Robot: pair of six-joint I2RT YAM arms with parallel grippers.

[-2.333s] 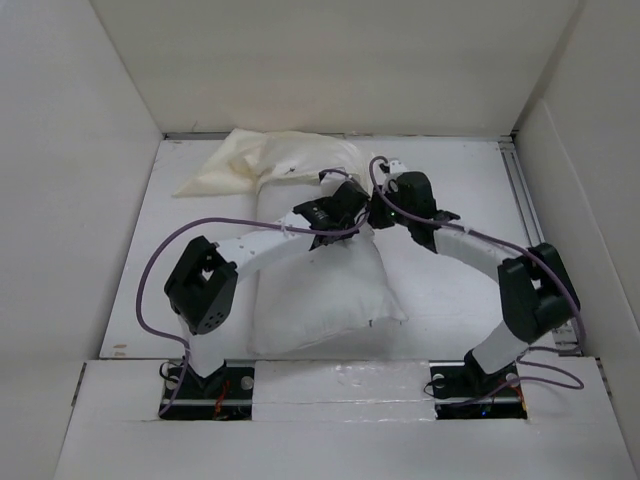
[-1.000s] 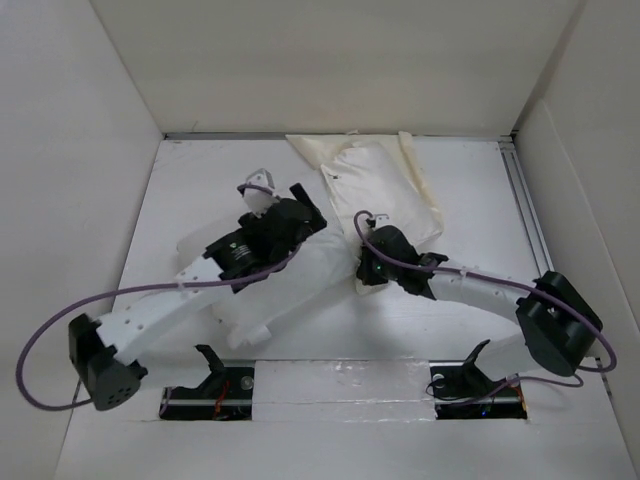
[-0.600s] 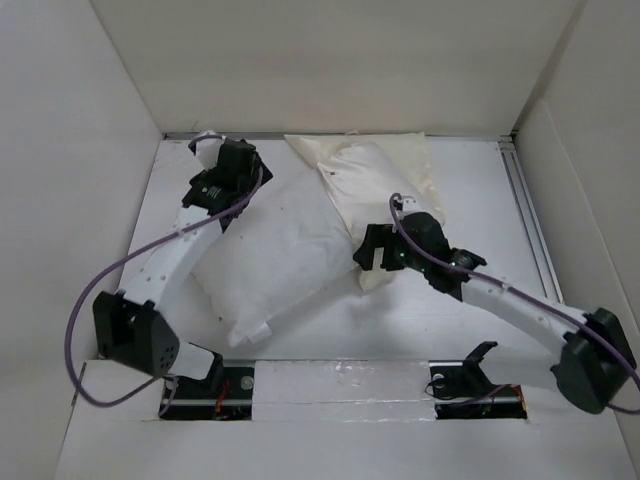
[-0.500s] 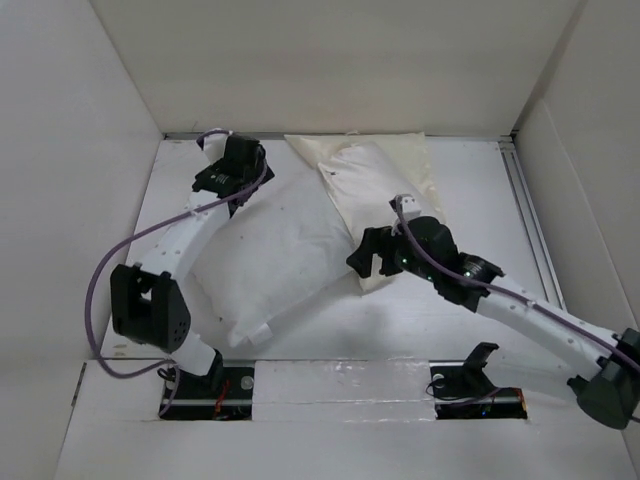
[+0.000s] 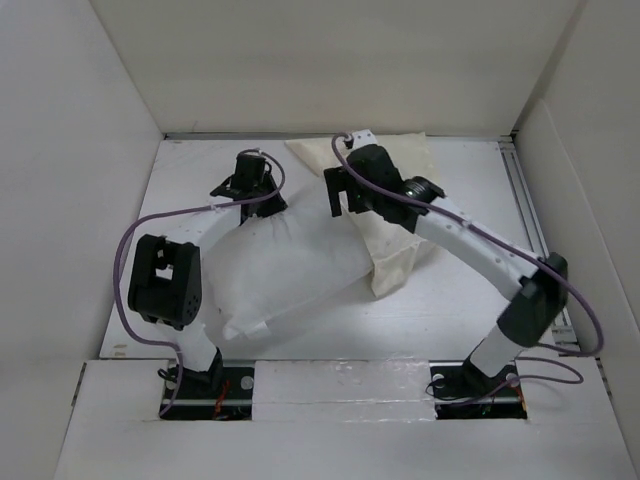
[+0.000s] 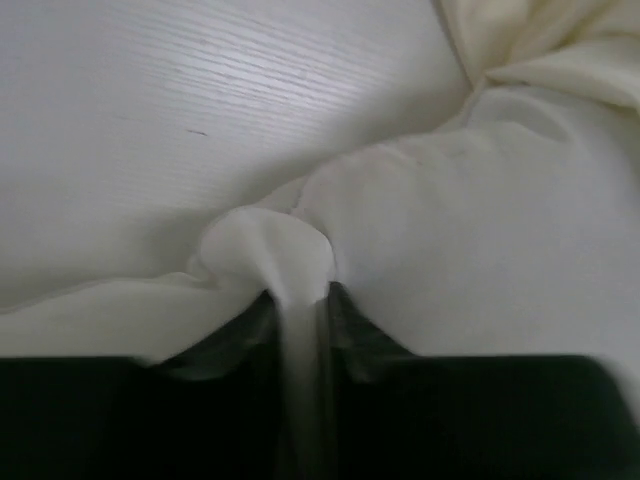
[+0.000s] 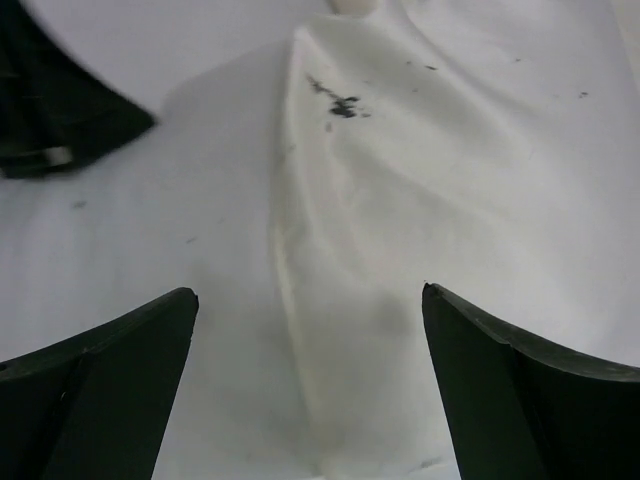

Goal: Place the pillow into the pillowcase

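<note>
The plump white pillow [image 5: 290,272] lies slanted across the middle of the table. My left gripper [image 5: 257,203] sits at its far left corner. In the left wrist view this gripper [image 6: 300,318] is shut on a bunched fold of the pillow [image 6: 450,250], with cream cloth [image 6: 560,55] at the upper right. The cream pillowcase [image 5: 405,245] lies to the right, its far end against the back wall. My right gripper [image 5: 340,198] hovers open over its left edge. The right wrist view shows the pillowcase [image 7: 450,180] and its dark mark [image 7: 340,103] below the spread right gripper [image 7: 308,293].
White walls box in the table [image 5: 180,190] on three sides. A metal rail [image 5: 527,205] runs along the right edge. Purple cables loop off both arms. The left arm's dark body [image 7: 50,120] shows in the right wrist view's top left corner.
The left gripper has closed on the pillow's far left corner and its arm has folded in. The right arm has swung from the pillowcase's near edge to its far left edge, still open.
</note>
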